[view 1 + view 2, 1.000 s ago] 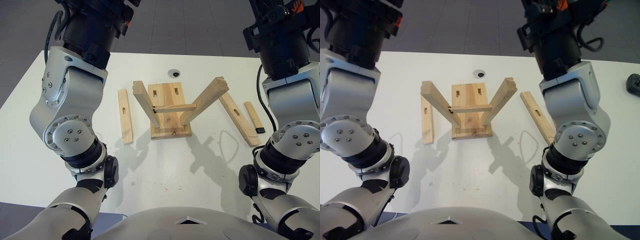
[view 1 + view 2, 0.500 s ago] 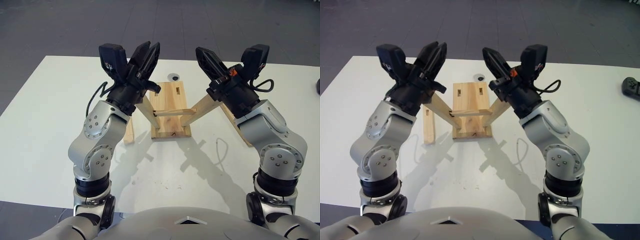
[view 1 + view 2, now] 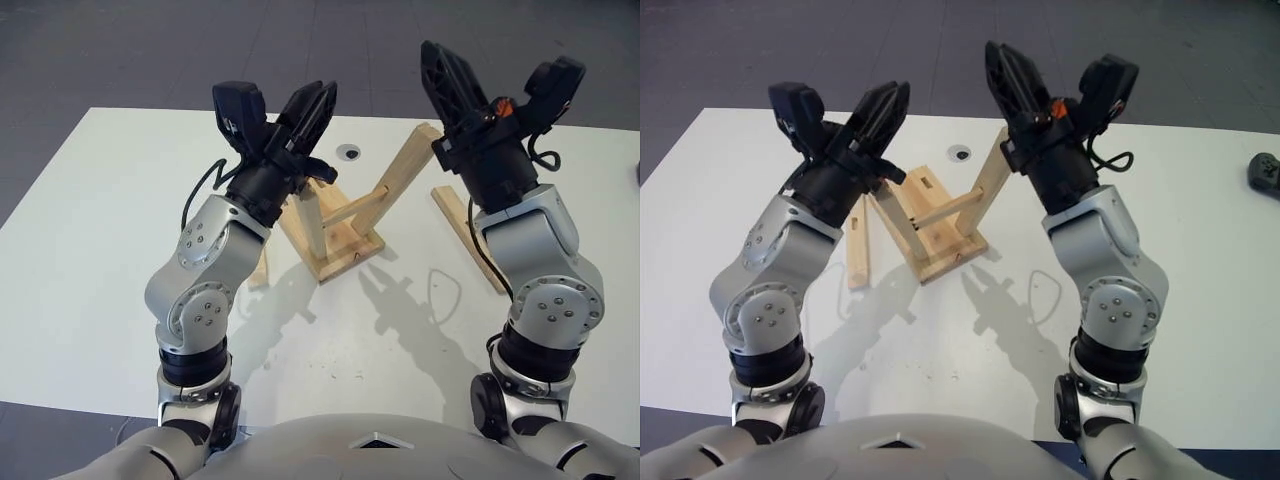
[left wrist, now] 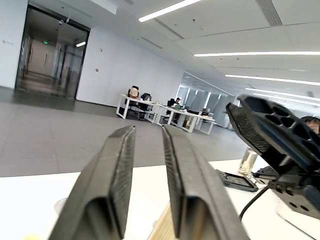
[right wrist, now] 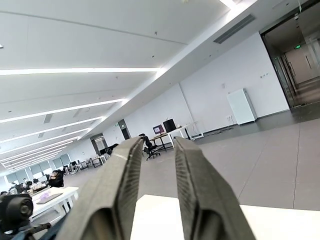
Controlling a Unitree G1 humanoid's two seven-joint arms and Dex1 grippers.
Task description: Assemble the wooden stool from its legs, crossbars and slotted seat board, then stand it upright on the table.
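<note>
Stool frame (image 3: 340,250) between left pincer (image 3: 318,100) and right pincer (image 3: 442,68), lower down

Both arms are held up over the table and bent at the elbows, with the forearms angled forward and upward. The left gripper (image 3: 322,95) is pointed forward and toward the right side; its fingers (image 4: 117,180) are set parallel, with a narrow gap seen between them. The right gripper (image 3: 437,55) is held higher than the left and is pointed upward, leaning slightly leftward; its fingers (image 5: 120,190) are likewise parted by a slim gap. The wrists are turned toward each other.
</note>
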